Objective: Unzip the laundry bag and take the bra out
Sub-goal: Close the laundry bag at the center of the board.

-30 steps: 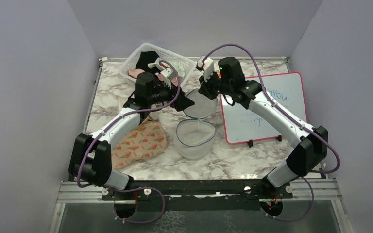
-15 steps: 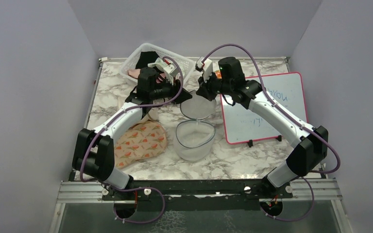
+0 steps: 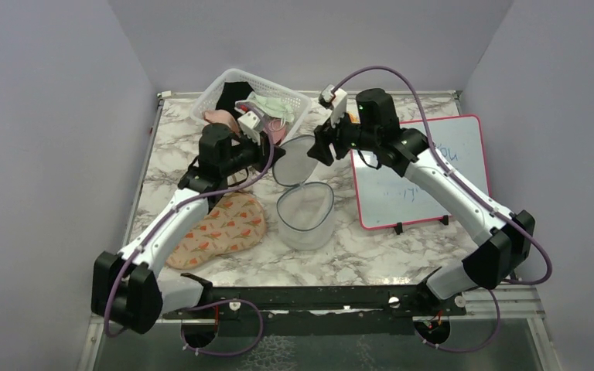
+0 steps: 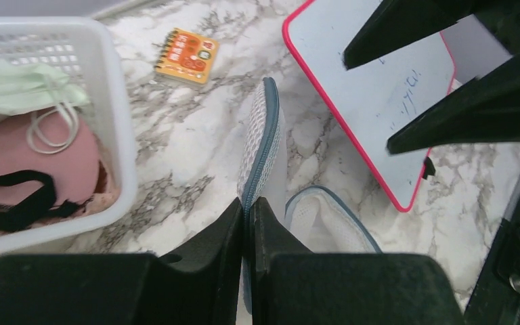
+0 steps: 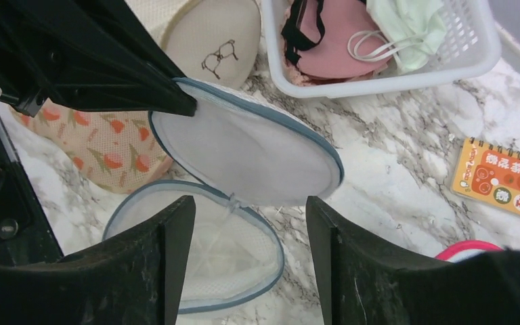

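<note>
L fingers (image 4: 210, 264) clamped on laundry bag lid (image 4: 261, 145) | R fingers (image 5: 156, 271) apart, pointing mostly sideways toward it

Top camera: high up behind both arms, looking down and forward. It is far off, so the whole table (image 3: 371, 251) fits in.
Left wrist camera: on the left arm, very close. It looks out past its own two fingers (image 4: 210, 250), across the table to the whiteboard (image 4: 379, 88).
Right wrist camera: on the right arm, close. It looks down between its own two fingers (image 5: 156, 271) toward the basket (image 5: 379, 84).
Seen by all three: the mesh bag (image 3: 305, 220) and the basket.
Seen by both wrist cameras: the orange notebook (image 4: 186, 55).
</note>
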